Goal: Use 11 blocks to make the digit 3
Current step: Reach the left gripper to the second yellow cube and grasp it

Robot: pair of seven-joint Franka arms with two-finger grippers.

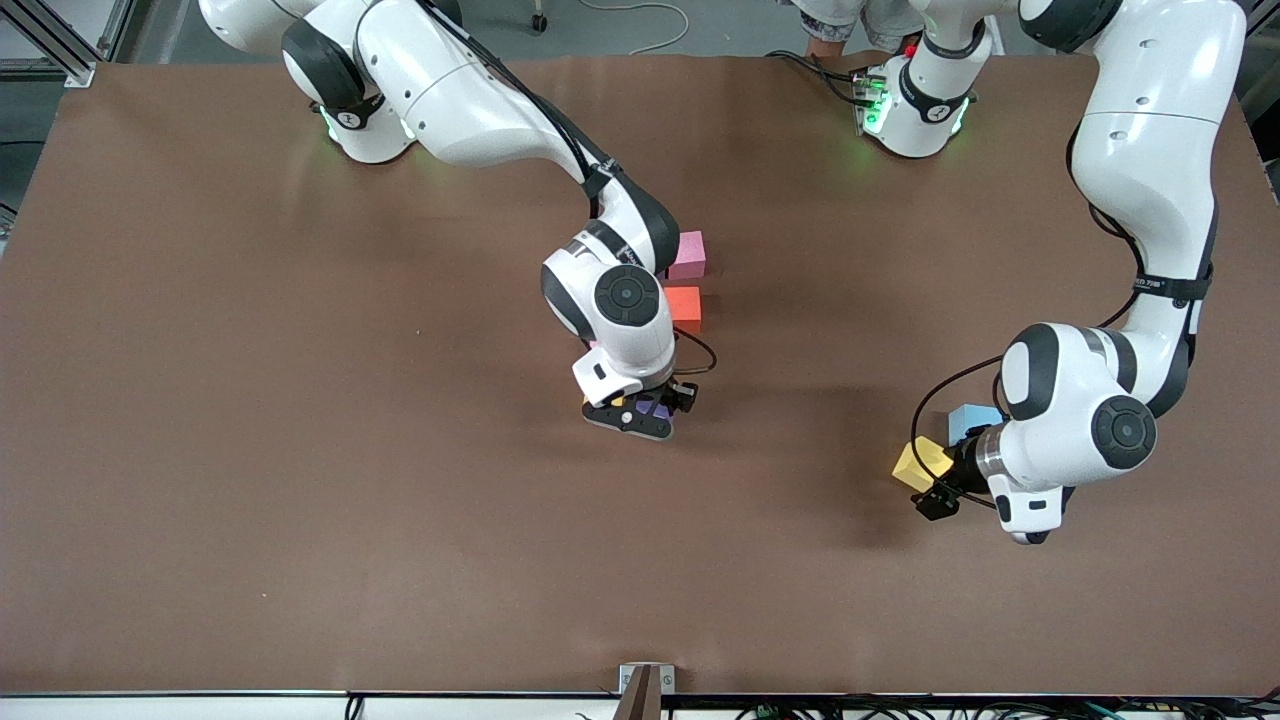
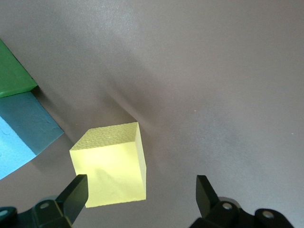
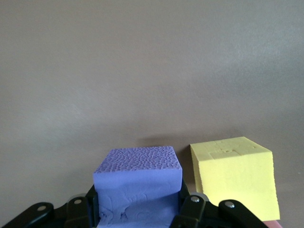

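Observation:
My right gripper (image 1: pixel 645 408) is at the table's middle, shut on a purple block (image 3: pixel 137 178) that sits close beside a yellow block (image 3: pixel 232 175). A pink block (image 1: pixel 688 254) and an orange-red block (image 1: pixel 684 305) stand in a line with a small gap between them, just farther from the front camera. The right arm's wrist hides the rest of the digit 3. Toward the left arm's end, my left gripper (image 2: pixel 141 190) hangs open over another yellow block (image 2: pixel 109 164). One finger (image 2: pixel 76 192) is at that block's edge and the other stands well clear of it.
A blue block (image 2: pixel 23 137) and a green cube (image 2: pixel 14 71) lie together right beside the left gripper's yellow block (image 1: pixel 922 463). The blue block (image 1: pixel 972 420) is partly under the left arm's wrist. Bare brown tabletop (image 1: pixel 300 450) spreads toward the right arm's end.

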